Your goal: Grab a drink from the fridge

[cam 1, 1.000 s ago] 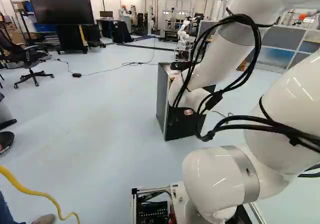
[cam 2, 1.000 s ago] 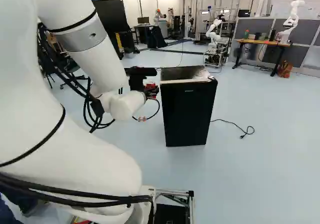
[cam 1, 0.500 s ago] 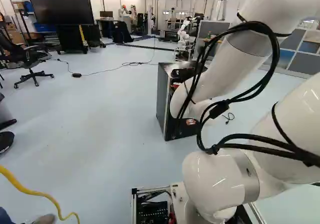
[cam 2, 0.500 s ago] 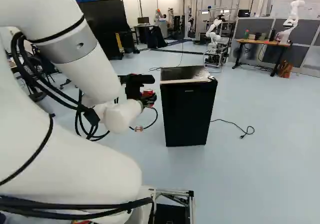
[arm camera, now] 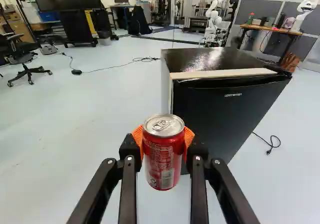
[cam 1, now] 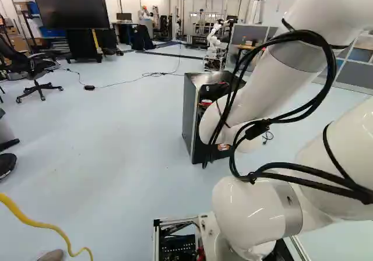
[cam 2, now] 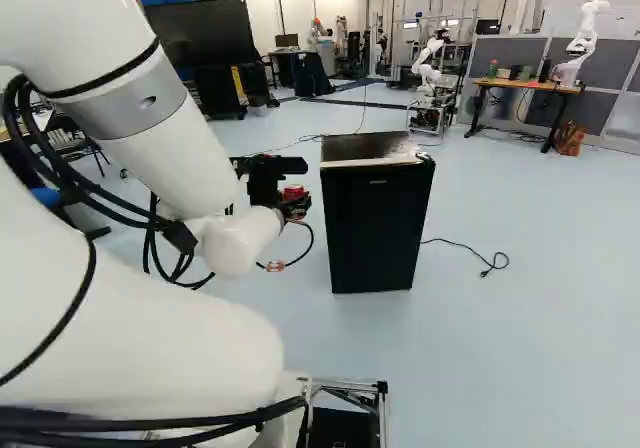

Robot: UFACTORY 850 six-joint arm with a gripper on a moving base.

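Back from the fridge and slightly lower, the arm has carried the can, while the base has kept its place. The pincer is closed only to the can's width, an orange pad on either side of its upper half — the can hangs upright in the air, apart from the fridge. With the drink already out, I judge that mostly carrying it off remains. Slipping is the chief risk: the smooth metal may be damp from the cold, and being held high, it could swing or slide down if the arm jerks. Squeezing harder might dent the thin wall instead. Black cables loop loosely off the arm, too — a wide swing or tight fold of the joints could snag them.
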